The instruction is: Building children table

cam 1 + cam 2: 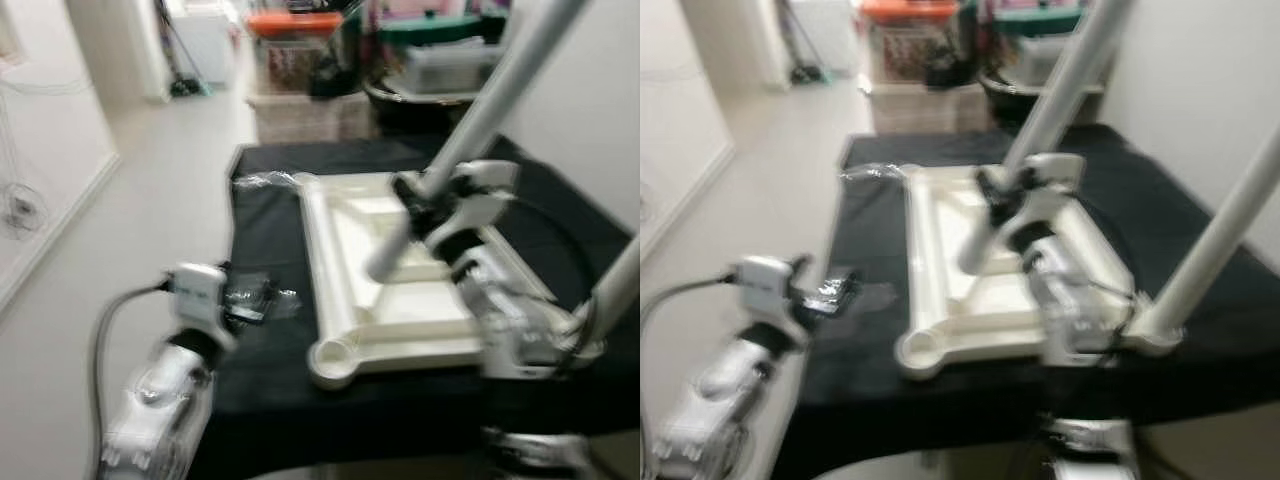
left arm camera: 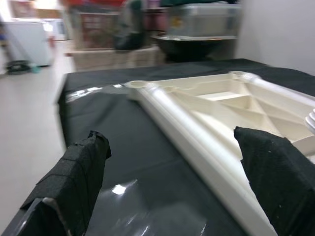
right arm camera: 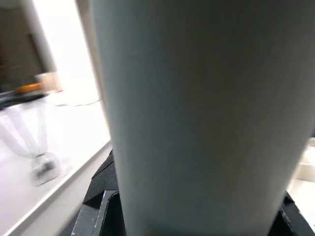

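Hovering beside the worktop (image 1: 270, 340), the left tool (image 2: 167, 182) stands wide open and empty, with a plastic bag (image 1: 255, 298) just ahead. The tabletop (image 1: 390, 290) lies upside down between both tools. The right tool (image 1: 425, 215) is clamped on a leg (image 1: 500, 85). Risk: a tilted leg may miss its socket or shift the tabletop.

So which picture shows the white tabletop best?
The left eye view: the whole upside-down tabletop lies on the black cloth. The right eye view shows it similarly, the left wrist view a close-up of one side, the right wrist view just an edge.
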`<state>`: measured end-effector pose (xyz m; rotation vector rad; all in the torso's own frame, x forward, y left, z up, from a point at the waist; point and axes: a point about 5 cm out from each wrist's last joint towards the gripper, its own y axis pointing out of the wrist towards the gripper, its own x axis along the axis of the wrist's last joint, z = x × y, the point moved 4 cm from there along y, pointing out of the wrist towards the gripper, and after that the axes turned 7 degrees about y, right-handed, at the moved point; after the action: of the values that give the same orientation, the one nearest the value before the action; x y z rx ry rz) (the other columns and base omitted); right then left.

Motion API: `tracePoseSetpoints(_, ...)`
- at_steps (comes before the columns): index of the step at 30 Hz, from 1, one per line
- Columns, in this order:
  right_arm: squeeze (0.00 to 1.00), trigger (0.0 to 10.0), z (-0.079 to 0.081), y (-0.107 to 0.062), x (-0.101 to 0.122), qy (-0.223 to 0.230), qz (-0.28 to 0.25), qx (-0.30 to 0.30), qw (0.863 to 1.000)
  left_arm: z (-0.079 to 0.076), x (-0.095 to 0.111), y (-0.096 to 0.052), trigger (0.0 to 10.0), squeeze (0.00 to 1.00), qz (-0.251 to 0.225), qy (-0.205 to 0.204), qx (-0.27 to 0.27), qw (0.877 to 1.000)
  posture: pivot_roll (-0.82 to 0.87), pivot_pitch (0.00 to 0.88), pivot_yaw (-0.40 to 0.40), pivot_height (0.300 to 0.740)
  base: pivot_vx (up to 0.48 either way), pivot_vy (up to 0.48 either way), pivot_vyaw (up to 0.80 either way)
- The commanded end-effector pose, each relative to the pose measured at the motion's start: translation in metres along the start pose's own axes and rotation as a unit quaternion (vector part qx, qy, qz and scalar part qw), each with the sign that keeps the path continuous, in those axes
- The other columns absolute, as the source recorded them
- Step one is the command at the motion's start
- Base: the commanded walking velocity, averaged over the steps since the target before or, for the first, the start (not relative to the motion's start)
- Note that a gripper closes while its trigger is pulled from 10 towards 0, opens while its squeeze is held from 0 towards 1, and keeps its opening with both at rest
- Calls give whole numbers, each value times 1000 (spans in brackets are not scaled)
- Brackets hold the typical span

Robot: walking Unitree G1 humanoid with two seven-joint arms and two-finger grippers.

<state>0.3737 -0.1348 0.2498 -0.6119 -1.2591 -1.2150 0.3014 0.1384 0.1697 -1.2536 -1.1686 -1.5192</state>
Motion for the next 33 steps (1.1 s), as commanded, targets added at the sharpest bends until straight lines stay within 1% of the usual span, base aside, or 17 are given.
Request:
tracePoseSetpoints(1,0,10000,-9,-4,4,-2,-9,-15,1000,-7,1,1,10000,0,-3,-12,-14,1000,79,0,-51,740,0,0,0)
tracePoseSetpoints(12,0,10000,-9,-3,3,-2,-8,-14,1000,-12,1,0,10000,0,-4,-15,-30,999,82,0,-51,740,0,0,0)
tracePoseSetpoints(17,0,10000,-8,-3,3,2,-7,-13,1000,-13,2,0,10000,0,-4,-17,-34,999,85,0,-51,740,0,402,0)
tracePoseSetpoints(25,0,10000,-6,-3,2,9,-4,-6,1000,-12,2,0,10000,0,-3,-6,-34,999,86,0,-51,740,0,0,0)
tracePoseSetpoints(26,0,10000,-5,-3,2,9,0,-1,1000,-12,2,-1,10000,0,-2,-6,-34,999,86,0,-51,740,0,0,0)
tracePoseSetpoints(27,0,10000,-2,-3,0,1,11,21,1000,-13,0,-3,10000,0,3,-3,-37,999,86,0,-51,740,0,0,0)
tracePoseSetpoints(29,0,10000,-1,-4,0,-2,15,28,999,-13,-1,-3,10000,0,3,-2,-38,999,86,0,-51,740,0,0,0)
tracePoseSetpoints(31,0,10000,1,-4,1,-17,25,51,998,-12,-1,-4,10000,0,5,-2,-38,999,91,0,-54,740,0,0,0)
tracePoseSetpoints(32,0,10000,1,-4,1,-17,25,51,998,-12,-1,-4,10000,0,5,-2,-38,999,91,0,-54,740,0,0,0)
tracePoseSetpoints(33,0,10000,1,-4,2,-29,32,67,997,-12,-2,-4,10000,0,8,0,-38,999,91,0,-55,740,0,0,0)
